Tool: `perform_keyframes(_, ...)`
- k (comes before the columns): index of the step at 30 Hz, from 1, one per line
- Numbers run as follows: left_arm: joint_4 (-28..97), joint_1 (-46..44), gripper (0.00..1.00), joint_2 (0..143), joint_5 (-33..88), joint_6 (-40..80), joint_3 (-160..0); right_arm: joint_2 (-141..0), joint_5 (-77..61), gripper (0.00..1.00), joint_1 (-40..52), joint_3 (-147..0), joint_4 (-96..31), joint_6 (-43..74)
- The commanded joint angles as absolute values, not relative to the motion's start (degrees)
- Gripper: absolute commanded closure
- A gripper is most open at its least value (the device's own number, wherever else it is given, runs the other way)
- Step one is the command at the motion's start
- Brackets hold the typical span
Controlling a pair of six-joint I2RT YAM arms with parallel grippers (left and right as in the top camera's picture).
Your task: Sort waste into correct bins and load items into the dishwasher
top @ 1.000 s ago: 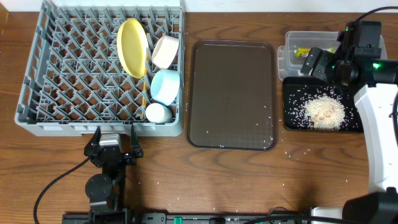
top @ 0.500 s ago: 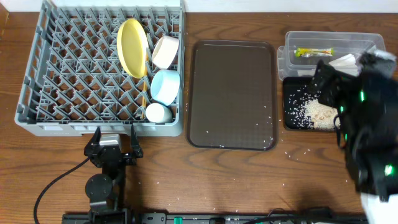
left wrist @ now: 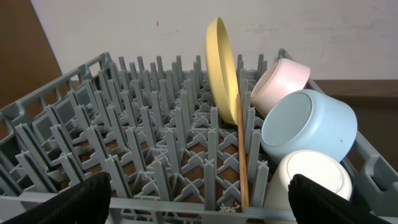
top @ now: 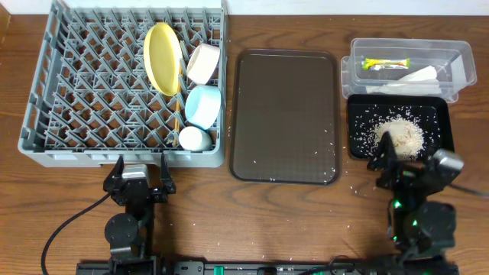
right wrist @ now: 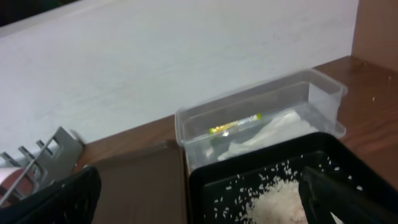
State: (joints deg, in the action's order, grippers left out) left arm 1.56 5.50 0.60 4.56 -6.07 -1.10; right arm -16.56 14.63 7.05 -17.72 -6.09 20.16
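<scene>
The grey dishwasher rack (top: pixel 46 99) holds a yellow plate (top: pixel 163 57) on edge, a white bowl (top: pixel 203 63), a light blue bowl (top: pixel 203 105), a white cup (top: pixel 194 138) and a chopstick (left wrist: pixel 240 149). The clear tub (top: pixel 460 61) contains the green-yellow wrapper (top: pixel 386 63) and the white napkin (top: pixel 412 76). Rice scraps (top: pixel 401 136) are piled in the black tray (top: pixel 442 114). My left gripper (top: pixel 140 162) stands open and empty at the rack's front wall. My right gripper (top: pixel 412 159) is open and empty over the front part of the black tray.
A dark brown serving tray (top: pixel 286 114) lies between the rack and the bins, with a few rice grains on it. More stray grains dot the wooden table (top: pixel 306 214) near the front edge.
My right arm has pulled back from above the tub and black tray toward the table's front, leaving the tub and most of the black tray uncovered. The left arm has not moved.
</scene>
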Motion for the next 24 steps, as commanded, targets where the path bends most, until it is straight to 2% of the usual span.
perform_keyframes(1,3.6,5.3,0.07,0.2,5.6,-6.4,-0.2,-11.4,12.9,0.01,7.1,-12.5,-4.1,19.7)
perform_keyframes(10,3.6,5.3,0.07,0.2,5.6,-6.4,-0.2,-1.1,9.6,0.01,7.1,-2.7,-3.0,19.4)
perform_keyframes(24,3.6,5.3,0.07,0.2,5.6,-6.4,-0.2,-0.3,2.5,0.01,7.0,-0.3,-4.0,8.9)
